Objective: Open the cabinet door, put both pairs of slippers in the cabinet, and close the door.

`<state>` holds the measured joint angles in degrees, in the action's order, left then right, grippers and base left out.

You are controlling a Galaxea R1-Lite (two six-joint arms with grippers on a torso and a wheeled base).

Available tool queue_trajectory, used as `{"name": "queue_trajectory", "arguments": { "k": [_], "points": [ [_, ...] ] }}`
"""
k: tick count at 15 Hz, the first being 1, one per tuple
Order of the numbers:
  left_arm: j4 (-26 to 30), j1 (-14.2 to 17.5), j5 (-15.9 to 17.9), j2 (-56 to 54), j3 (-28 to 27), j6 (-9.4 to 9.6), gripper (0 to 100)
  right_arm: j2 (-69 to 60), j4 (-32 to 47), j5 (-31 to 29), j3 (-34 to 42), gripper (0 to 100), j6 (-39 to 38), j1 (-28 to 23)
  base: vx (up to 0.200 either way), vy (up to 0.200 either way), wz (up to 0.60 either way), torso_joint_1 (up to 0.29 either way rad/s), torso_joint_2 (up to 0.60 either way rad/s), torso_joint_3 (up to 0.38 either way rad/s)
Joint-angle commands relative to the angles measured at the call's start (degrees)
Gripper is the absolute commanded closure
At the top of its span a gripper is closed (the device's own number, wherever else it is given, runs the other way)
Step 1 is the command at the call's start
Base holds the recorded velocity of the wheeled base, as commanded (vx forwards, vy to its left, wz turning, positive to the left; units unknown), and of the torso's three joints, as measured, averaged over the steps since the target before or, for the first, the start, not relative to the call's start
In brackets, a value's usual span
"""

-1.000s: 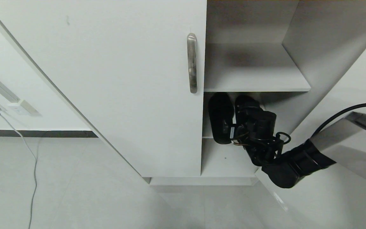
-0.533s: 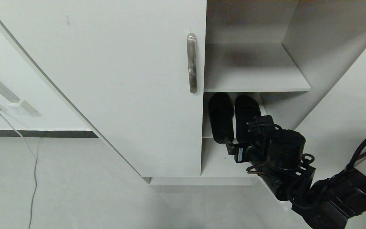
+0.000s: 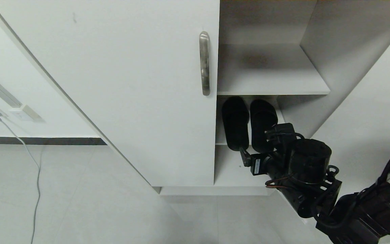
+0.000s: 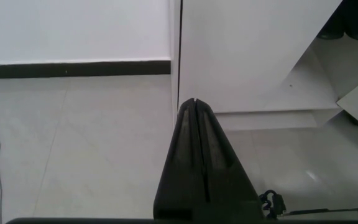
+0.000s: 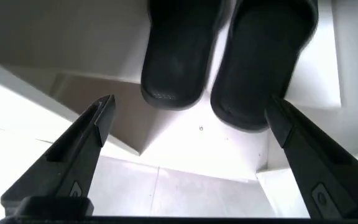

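Black and spread wide, the right gripper (image 3: 261,144) hangs at the lower right of the head view, just in front of the cabinet (image 3: 344,47). Its fingers (image 5: 79,149) stand closer together than the pair is wide and grip nothing. The left gripper (image 4: 194,107) is pressed together, empty, above the floor (image 4: 73,155) near the cabinet's foot.

Just beyond the right gripper, one pair of slippers (image 3: 235,122) lies side by side on the middle shelf (image 3: 219,139) right of centre, with the near ends poking a little past its edge. They look like moulded foam or rubber, so probably light, bendy and fairly grippy, and they should slide when nudged. The overhanging near ends seem the easiest place to pinch or push.

Farther up, the top shelf (image 3: 269,74) is bare. The shut door (image 3: 130,84) with its metal handle (image 3: 204,64) covers the left half, and the open door (image 3: 367,112) runs along the right.
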<state>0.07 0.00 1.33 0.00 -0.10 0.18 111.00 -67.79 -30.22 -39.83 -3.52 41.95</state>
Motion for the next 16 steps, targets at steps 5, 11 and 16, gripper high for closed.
{"name": "queue_trajectory", "arguments": {
  "k": [5, 11, 16],
  "points": [
    [0.0, 0.0, -0.1, 0.0, 0.0, -0.01, 100, 0.3, -0.1, -0.2, 0.3, 0, 0.1, 0.2, -0.12, 0.0, 0.0, -0.002, 0.0, 0.003],
    [0.0, 0.0, -0.1, 0.0, 0.0, -0.09, 100, 0.0, -2.1, -0.5, 1.5, 0, 0.6, 0.2, 0.0, 0.0, 0.0, 0.0, 0.0, 0.0],
    [0.0, 0.0, -0.1, 0.0, 0.0, -0.09, 100, -0.1, -2.4, -0.5, 1.7, 0, 0.7, 0.2, 0.0, 0.0, 0.0, 0.0, 0.0, 0.0]
  ]
}}
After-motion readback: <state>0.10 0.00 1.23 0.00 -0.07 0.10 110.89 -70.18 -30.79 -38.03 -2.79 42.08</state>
